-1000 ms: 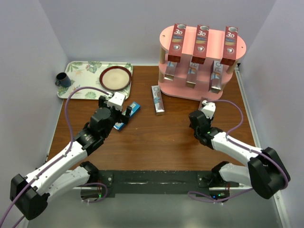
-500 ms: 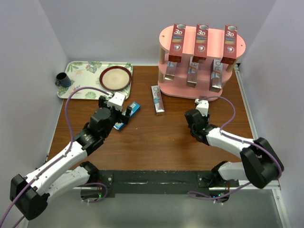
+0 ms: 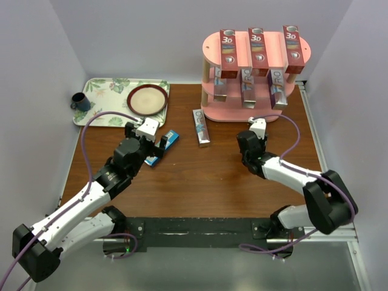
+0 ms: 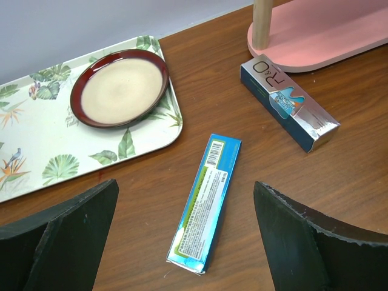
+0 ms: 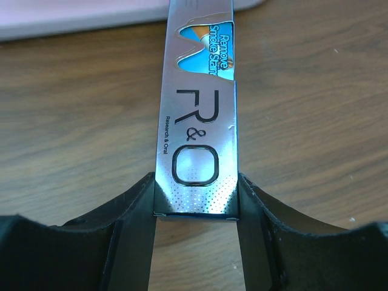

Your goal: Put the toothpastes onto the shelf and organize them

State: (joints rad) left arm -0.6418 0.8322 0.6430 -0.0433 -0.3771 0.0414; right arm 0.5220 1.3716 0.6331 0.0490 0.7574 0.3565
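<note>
Swung left and closer to the shelf (image 3: 242, 47) since a second ago: right gripper (image 5: 195, 195). Far left, floral tray (image 4: 36, 151) bearing a brown plate (image 4: 119, 88); nearer, left gripper (image 4: 185, 189) spread wide over a teal-blue carton (image 4: 206, 203) lying flat on the table; right of that, a silver carton (image 4: 288, 103) flat just beside the shelf's base; at right, right gripper clenched on another silver carton (image 5: 197, 121), far end overlapping the pink base edge; three red cartons (image 3: 257, 51) on the top tier.
</note>
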